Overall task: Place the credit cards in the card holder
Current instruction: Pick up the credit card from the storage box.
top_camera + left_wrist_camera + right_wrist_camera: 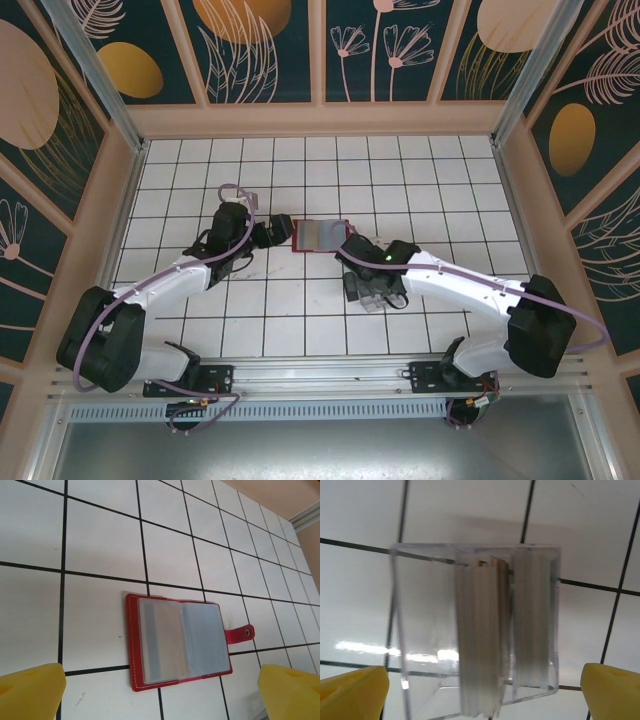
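- Spreading under everything, the white tiled table [420, 180] is offering a slick face. Anything nudged on it is likely to be sliding rather than holding its place.
- The left gripper [161, 694] is hovering at 9 o'clock of the card holder in the top view. Its yellow fingers [30, 690] are standing wide apart and clasping nothing. If it is descending off-centre, one finger is risking catching the cover and folding it shut.
- The right gripper [482, 692] is hanging over the clear acrylic tray [420, 605], its yellow fingers [612, 690] likewise splayed wide and pinching nothing. Closing from here is risking a grab on the tray's wall, and that could be dragging or tipping the light tray.
- That tray is sitting near the card holder, at its 5 o'clock in the top view, so a shoved tray is threatening to bump it.
- The card holder [177, 645] is lying open and flat near the table's middle, with nothing bracing it. A card being pushed into a sleeve is likely to be shoving the whole case along.
- The credit cards [480, 630] are standing on edge in two tight packs inside the tray. A pinch is risking lifting several together, or slipping off the thin edges.
- The clasp tab [241, 634] is jutting out at the holder's 3 o'clock, inviting a snag.
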